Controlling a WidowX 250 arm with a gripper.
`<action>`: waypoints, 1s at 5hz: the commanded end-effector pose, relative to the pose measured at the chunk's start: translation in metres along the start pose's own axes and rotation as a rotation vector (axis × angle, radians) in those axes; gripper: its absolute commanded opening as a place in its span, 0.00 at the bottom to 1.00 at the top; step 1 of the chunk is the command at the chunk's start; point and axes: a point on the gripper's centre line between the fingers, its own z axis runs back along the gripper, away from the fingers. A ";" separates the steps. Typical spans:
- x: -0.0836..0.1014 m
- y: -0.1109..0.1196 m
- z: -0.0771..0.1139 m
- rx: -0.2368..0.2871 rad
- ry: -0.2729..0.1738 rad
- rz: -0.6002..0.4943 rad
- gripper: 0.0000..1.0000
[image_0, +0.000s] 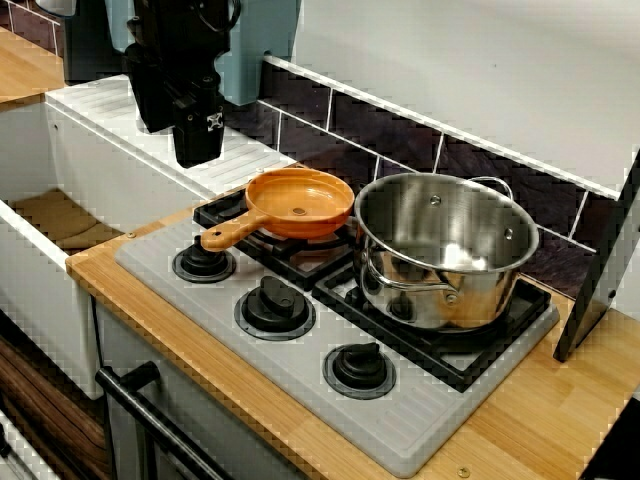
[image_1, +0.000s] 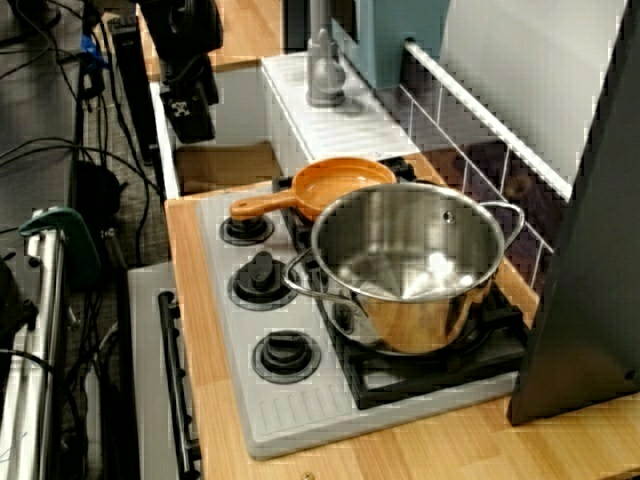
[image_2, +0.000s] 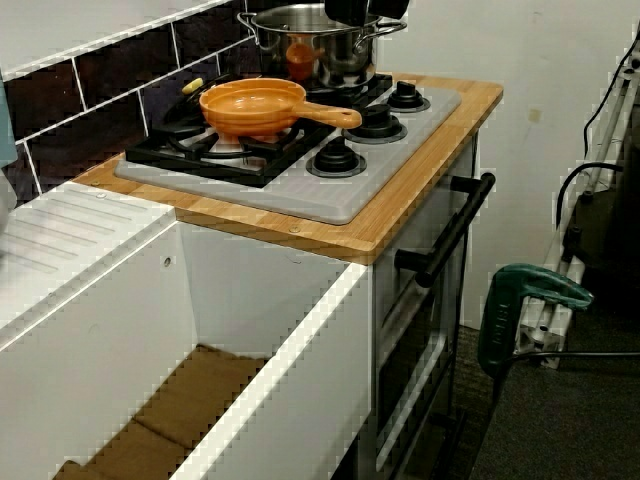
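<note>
orange round plastic frying pan (image_0: 300, 203) sits on the black burner grate nearest the sink, on a grey stovetop (image_0: 430, 422). its handle points toward the knobs, and its rim is just beside a shiny steel pot (image_0: 445, 250). my black end effector (image_0: 197, 150) hangs above the front side of the sink, apart from the pan. i cannot tell how wide its fingers are.

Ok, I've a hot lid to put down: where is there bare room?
Bare: the wood strip in front of the knobs, the wood corner between stove plate and dark panel, and the ribbed drainboard. Crowded: the grates, filled by the orange pan and steel pot.
</note>
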 end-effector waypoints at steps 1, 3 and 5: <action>0.017 -0.003 -0.015 0.038 -0.042 0.006 1.00; 0.031 -0.006 -0.036 0.036 -0.034 0.019 1.00; 0.034 -0.008 -0.060 -0.007 -0.063 0.065 1.00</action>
